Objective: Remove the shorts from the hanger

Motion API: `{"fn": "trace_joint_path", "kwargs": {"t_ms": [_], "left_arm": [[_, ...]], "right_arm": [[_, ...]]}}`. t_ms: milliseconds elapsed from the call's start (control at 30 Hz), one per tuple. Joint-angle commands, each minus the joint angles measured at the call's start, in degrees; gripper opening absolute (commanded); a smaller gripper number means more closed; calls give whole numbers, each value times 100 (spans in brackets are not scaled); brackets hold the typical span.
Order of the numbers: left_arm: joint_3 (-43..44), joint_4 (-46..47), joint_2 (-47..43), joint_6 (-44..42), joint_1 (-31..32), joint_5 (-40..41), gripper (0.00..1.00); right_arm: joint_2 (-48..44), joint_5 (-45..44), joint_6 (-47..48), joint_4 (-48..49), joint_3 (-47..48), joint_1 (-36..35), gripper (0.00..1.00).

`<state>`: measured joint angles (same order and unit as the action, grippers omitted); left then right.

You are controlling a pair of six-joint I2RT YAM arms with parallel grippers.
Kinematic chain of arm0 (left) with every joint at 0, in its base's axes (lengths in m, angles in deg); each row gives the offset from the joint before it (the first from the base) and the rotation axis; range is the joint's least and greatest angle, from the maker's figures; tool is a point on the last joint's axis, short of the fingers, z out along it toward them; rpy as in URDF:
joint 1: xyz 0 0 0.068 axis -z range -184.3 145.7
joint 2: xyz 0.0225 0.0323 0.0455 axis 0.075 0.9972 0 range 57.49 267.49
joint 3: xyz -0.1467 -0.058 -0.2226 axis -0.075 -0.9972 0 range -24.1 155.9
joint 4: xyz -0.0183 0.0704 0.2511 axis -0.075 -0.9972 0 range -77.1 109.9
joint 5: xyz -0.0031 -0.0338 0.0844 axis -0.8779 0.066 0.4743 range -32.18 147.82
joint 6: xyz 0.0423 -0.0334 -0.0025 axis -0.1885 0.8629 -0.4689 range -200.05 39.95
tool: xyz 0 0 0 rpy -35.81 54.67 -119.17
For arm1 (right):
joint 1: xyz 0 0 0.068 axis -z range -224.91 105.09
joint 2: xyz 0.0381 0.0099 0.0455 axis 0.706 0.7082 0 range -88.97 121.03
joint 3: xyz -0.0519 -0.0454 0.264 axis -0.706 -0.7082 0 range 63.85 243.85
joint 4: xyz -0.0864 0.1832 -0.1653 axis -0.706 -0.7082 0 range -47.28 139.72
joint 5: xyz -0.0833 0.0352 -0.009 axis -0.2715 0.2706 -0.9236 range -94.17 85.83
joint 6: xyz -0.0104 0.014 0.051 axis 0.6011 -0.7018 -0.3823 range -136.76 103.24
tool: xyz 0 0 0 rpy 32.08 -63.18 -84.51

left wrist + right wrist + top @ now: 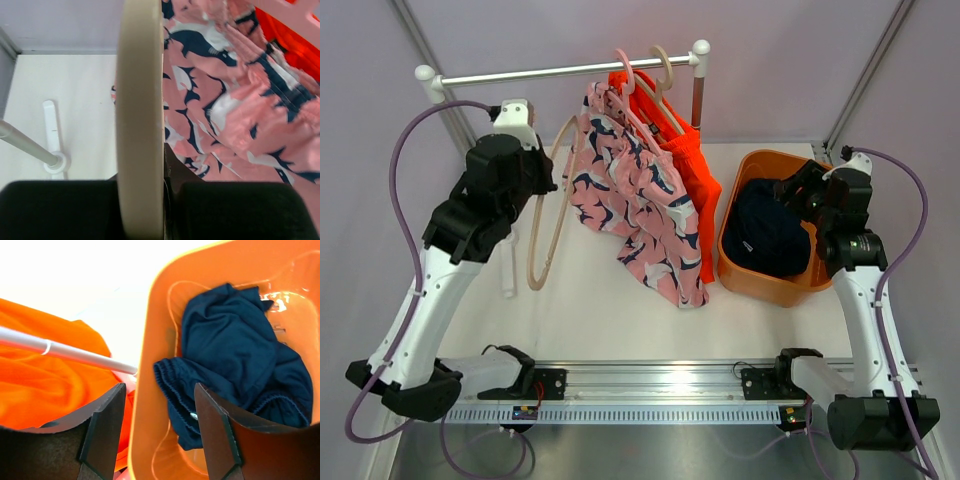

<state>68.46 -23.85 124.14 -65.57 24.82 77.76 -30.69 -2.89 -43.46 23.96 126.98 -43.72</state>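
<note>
Shorts: navy pair (765,235) in the basket (760,290) at the right edge, pink pair (630,200) and orange pair (700,165) hanging at the far edge. Left gripper (145,212) clamps a bare hanger (140,100) (I'd lay it leftward); right gripper (160,430) gapes empty.

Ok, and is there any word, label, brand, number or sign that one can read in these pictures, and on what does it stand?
No text is readable in any view.
Navy shorts in the orange basket: a small pale spot near the waistband, too small to read.
Pink shorts: the navy-and-white print is shapes, not letters.
Small coloured part on the base rail: too small to read.
</note>
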Motion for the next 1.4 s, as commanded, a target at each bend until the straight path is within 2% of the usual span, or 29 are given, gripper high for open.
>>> {"fn": "trace_joint_path", "kwargs": {"t_ms": [0, 167, 333, 733, 1167, 1367], "left_arm": [[693, 24, 321, -208, -328, -34, 0], [1299, 147, 849, -314, -732, -246, 0], [1897, 244, 1359, -516, -838, 17, 0], [2723, 560, 2114, -745, -1207, 335, 0], [2909, 508, 2545, -666, -1928, 80, 0], [2742, 244, 2625, -648, -1972, -122, 0]], "right_arm": [[-115, 206, 68, 141, 287, -84, 66], [-159, 338, 42, 194, 366, -93, 66], [-133, 461, 33, 220, 436, -84, 66], [-63, 602, 42, 203, 647, -251, 66], [25, 716, 59, 177, 727, -277, 66], [43, 733, 51, 177, 700, -321, 65]]}}
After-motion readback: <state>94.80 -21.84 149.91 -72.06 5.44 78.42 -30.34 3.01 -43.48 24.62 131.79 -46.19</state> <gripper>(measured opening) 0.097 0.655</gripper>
